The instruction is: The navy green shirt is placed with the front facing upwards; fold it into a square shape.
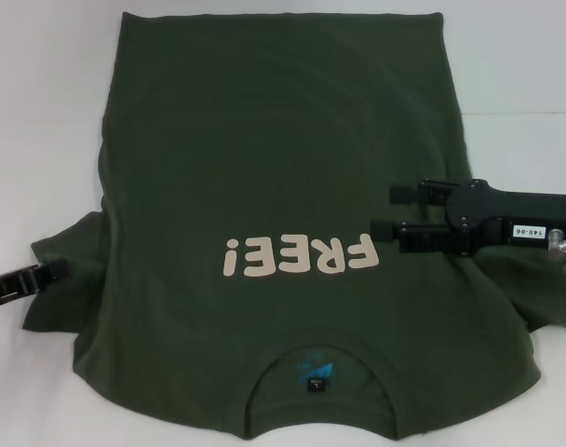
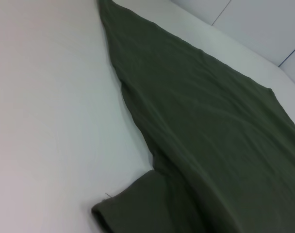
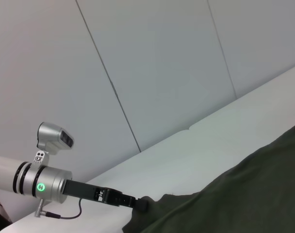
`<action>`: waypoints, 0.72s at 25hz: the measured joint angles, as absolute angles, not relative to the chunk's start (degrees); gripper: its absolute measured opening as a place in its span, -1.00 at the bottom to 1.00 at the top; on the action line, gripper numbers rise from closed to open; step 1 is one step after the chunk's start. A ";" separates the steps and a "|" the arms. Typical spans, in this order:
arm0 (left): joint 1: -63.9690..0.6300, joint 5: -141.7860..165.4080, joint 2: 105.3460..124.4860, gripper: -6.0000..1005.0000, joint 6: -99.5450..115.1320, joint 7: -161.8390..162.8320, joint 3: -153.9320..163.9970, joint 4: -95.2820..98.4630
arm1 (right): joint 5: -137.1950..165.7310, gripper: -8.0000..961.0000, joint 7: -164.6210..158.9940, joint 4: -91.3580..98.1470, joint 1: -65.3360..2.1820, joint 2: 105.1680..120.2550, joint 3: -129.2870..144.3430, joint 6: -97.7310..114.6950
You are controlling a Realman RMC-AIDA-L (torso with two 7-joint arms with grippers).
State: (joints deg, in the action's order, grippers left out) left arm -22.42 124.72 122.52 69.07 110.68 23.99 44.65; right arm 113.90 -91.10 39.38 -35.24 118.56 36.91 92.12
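Lying flat, front up on the white table [image 1: 22, 112], the navy green shirt [image 1: 264, 158] has its sides folded. The right gripper [image 1: 384, 210] hovers above the lettering, fingers apart; the left gripper [image 1: 55, 270] pinches the left sleeve. Likely next: folding that sleeve inward.

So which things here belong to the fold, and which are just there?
Job: shirt; left gripper at its left sleeve; right gripper open over the lettering.
Not part of it: table; wall panels.
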 joint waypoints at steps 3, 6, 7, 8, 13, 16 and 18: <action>-22.60 124.72 122.48 -0.77 69.08 110.72 24.00 44.71 | 113.90 0.87 -91.10 39.38 -35.24 118.56 36.84 91.99; -22.90 124.71 122.22 -0.89 68.89 110.73 23.95 44.77 | 113.89 0.87 -91.22 39.38 -35.24 118.56 36.54 91.94; -22.96 124.72 122.16 -0.91 68.63 110.74 23.92 44.79 | 113.89 0.87 -91.31 39.38 -35.25 118.58 36.44 91.94; -23.07 124.71 122.06 -0.93 67.99 110.74 23.88 44.81 | 113.90 0.87 -91.38 39.37 -35.24 118.63 36.35 91.93; -23.55 124.75 121.37 -0.98 64.62 110.74 23.84 45.06 | 113.89 0.87 -91.56 38.67 -35.24 118.83 36.03 91.89; -24.23 126.02 120.82 -0.98 63.28 110.74 23.46 45.47 | 113.90 0.87 -91.58 38.26 -35.30 119.00 35.70 91.85; -24.77 126.81 120.52 -0.98 61.91 110.74 23.33 45.84 | 113.90 0.87 -91.56 37.97 -35.38 119.10 35.59 91.75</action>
State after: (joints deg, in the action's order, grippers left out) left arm -24.77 126.81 120.52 61.91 110.74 23.33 45.84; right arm 113.90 -91.57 37.97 -35.38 119.10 35.59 91.75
